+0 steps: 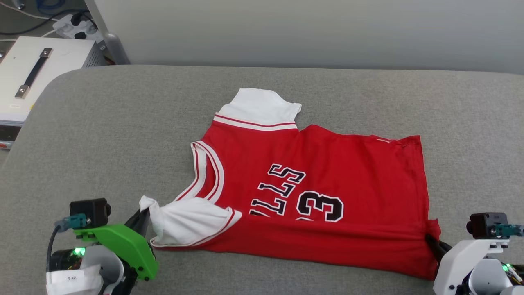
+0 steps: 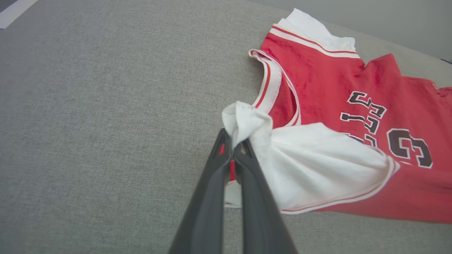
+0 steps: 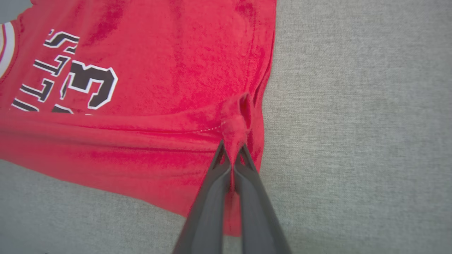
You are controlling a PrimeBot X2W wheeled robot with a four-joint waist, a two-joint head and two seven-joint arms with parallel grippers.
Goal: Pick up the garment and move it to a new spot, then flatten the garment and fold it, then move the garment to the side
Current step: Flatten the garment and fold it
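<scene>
Head view: at seven o'clock our left gripper [image 1: 142, 215] pinches the white sleeve [image 1: 188, 221]; the garment [image 1: 327, 164] lies central on the grey cushion [image 1: 102, 143] (lettering up); at four o'clock our right gripper [image 1: 432, 241] clamps the hem corner [image 1: 430, 229]. We should lay both ends down and let go.

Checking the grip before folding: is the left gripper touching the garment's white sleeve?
Touching. The left wrist view shows the left gripper shut on the garment at its white sleeve.
</scene>
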